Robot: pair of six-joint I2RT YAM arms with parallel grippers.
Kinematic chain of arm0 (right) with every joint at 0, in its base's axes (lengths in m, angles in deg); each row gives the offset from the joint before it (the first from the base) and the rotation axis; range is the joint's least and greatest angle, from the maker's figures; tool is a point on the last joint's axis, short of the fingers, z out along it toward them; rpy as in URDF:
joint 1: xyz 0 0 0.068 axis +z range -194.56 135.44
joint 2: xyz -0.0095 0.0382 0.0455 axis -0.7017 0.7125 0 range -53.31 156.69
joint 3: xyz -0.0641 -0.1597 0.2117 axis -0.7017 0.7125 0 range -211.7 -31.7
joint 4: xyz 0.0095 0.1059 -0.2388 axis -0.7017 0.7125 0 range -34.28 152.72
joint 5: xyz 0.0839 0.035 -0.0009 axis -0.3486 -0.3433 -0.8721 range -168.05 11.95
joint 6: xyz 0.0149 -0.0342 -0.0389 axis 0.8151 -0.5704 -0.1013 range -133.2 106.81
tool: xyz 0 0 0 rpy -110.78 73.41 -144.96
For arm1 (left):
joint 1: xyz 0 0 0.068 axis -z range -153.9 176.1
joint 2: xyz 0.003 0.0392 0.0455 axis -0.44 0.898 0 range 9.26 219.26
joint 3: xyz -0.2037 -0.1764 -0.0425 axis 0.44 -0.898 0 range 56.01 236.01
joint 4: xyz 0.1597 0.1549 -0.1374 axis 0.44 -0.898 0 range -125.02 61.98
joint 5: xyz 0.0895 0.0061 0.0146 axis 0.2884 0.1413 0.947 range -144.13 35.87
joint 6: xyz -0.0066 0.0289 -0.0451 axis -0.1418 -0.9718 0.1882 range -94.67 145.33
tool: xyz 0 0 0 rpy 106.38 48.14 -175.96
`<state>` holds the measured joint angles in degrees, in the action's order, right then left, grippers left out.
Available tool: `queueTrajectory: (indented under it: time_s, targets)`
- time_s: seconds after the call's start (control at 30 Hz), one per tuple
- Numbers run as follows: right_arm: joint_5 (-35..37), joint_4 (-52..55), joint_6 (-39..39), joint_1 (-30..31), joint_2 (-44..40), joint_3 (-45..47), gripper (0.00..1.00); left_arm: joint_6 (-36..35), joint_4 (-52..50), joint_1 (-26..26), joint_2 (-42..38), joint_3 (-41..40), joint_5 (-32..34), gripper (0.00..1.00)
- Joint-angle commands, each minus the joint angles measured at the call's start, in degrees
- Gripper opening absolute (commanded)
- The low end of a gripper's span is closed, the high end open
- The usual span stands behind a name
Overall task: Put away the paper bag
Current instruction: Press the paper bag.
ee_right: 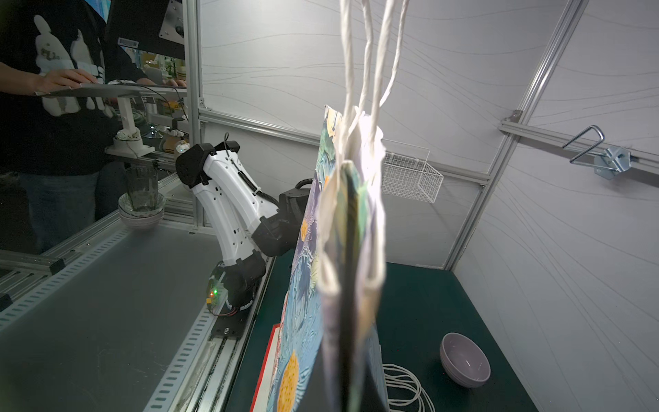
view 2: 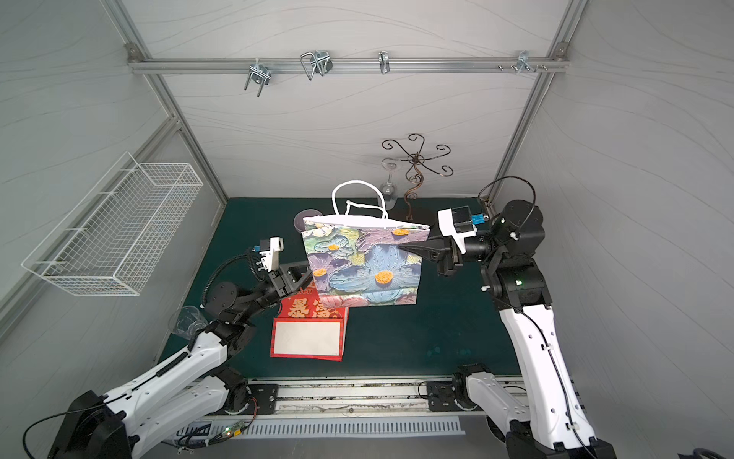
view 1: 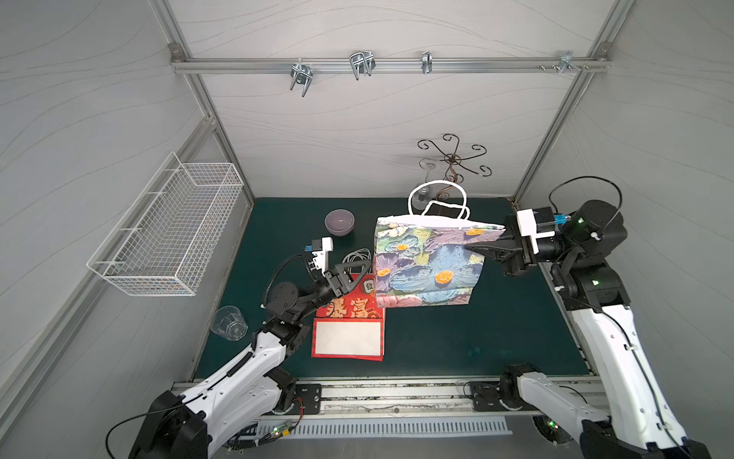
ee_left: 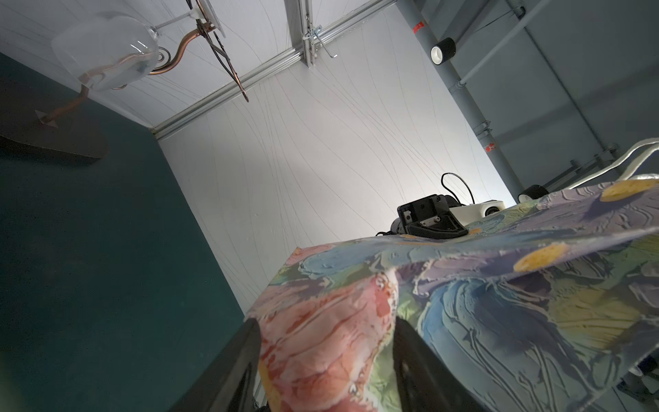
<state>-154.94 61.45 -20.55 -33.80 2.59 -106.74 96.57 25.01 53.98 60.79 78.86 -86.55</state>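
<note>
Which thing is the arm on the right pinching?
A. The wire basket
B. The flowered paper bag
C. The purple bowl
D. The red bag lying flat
B: in both top views the right gripper is shut on the side edge of the flowered paper bag, which hangs upright above the red bag; the bowl and basket sit apart, untouched.
</note>
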Motion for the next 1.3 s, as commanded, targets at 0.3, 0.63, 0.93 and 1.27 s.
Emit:
queueTrajectory:
  time_s: [0.3, 0.63, 0.93, 1.27]
  targets:
    - [1.21, -9.84, 2.61, 1.97, 3.91, -4.27, 0.0, 4.92, 13.48, -0.52, 3.98, 1.56, -4.08, 0.48]
    - [1.95, -11.24, 3.17, 5.03, 5.0, -5.1, 0.0, 6.81, 17.25, -0.49, 8.71, 3.18, -5.43, 0.21]
    - [2.66, -6.88, 0.07, 5.23, 4.65, -5.53, 0.0, 2.27, 7.79, -0.47, 7.67, 4.14, -4.77, 0.46]
    - [7.98, 9.87, -10.82, 3.56, 2.48, -5.19, 0.0, -16.37, -24.29, -0.63, -0.77, 8.94, 4.75, 0.49]
